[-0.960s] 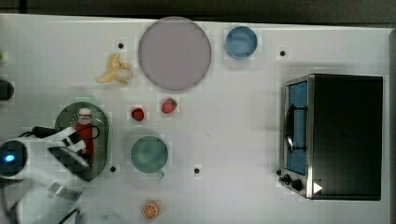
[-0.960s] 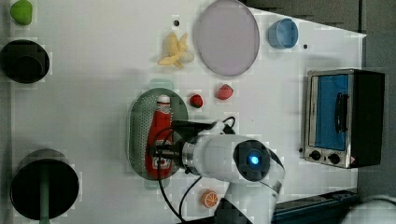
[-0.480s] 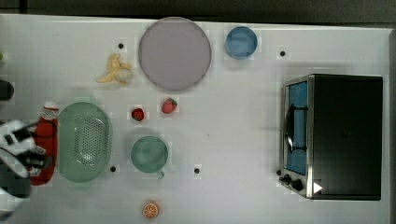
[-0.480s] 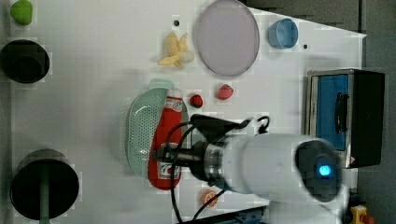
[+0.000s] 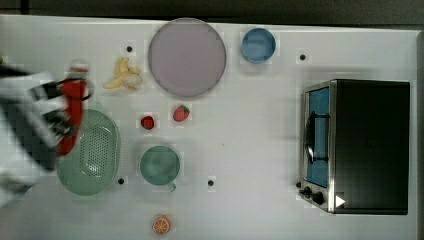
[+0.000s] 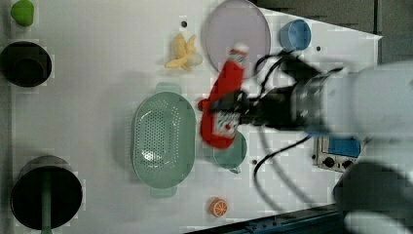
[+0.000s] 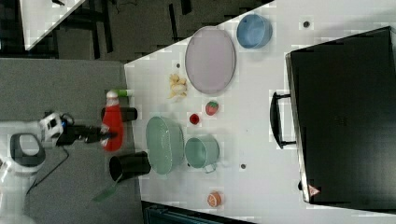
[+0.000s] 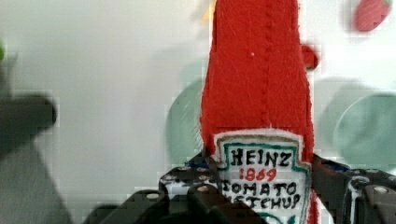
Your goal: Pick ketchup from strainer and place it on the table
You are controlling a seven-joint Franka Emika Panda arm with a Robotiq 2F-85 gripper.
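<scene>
With the fingers [image 8: 261, 186] pinching the ketchup [image 8: 257, 84] by its label end, the long neck beyond them could swing and slip out before it reaches the desk [image 5: 250, 150].

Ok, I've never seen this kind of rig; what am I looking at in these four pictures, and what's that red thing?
It is one robot arm working over a white table. Three cameras look at the scene from off the arm; the fourth sits on its wrist. The arm's claw is shut on the ketchup, a soft red bottle, carried in the air. The pale green strainer has nothing in it. Also on the table: a green cup, a lilac plate, a blue bowl, a banana, a strawberry, an orange slice and a small oven.
</scene>
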